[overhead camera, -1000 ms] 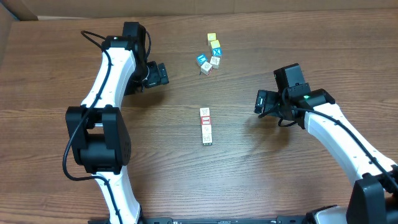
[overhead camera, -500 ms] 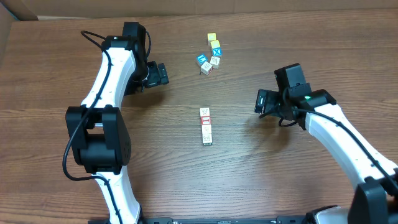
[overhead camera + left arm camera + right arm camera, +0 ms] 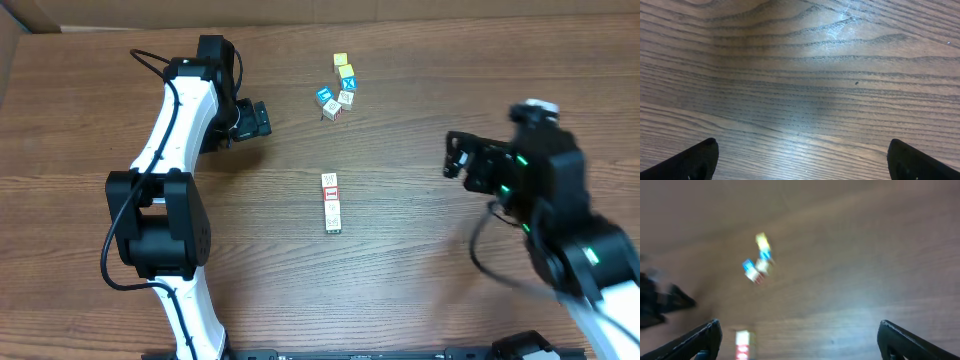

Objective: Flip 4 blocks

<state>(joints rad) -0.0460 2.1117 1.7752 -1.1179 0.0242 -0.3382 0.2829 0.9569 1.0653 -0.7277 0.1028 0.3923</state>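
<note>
**A:** Where are the blocks?

**B:** A short row of alphabet blocks (image 3: 331, 202) lies in the middle of the wooden surface (image 3: 420, 290). They sit end to end and touching, and the line runs away from the robot. The far one shows a pale face with red marks. The next has a white face with a red border. The near ones are pale with printed marks.

**A:** And the coloured ones farther back?

**B:** That is a loose cluster of cubes (image 3: 340, 86), well apart from the row. It has yellow and blue faces, plus a couple of white ones with red.

**A:** What about the left side?

**B:** The left fingers (image 3: 700, 159) stand wide apart, with only bare wood grain between them. From above, the left arm (image 3: 175, 110) reaches to the back left, with its tip left of the cluster and well away from the row.

**A:** And the right?

**B:** The right fingers (image 3: 699, 339) are spread wide too and hold nothing. That wrist view is blurred. Between the tips it shows the cluster ahead and the red-and-white end of the row at lower left. From above, the right arm (image 3: 545, 190) is smeared as well, standing right of the row and well clear of it.
</note>
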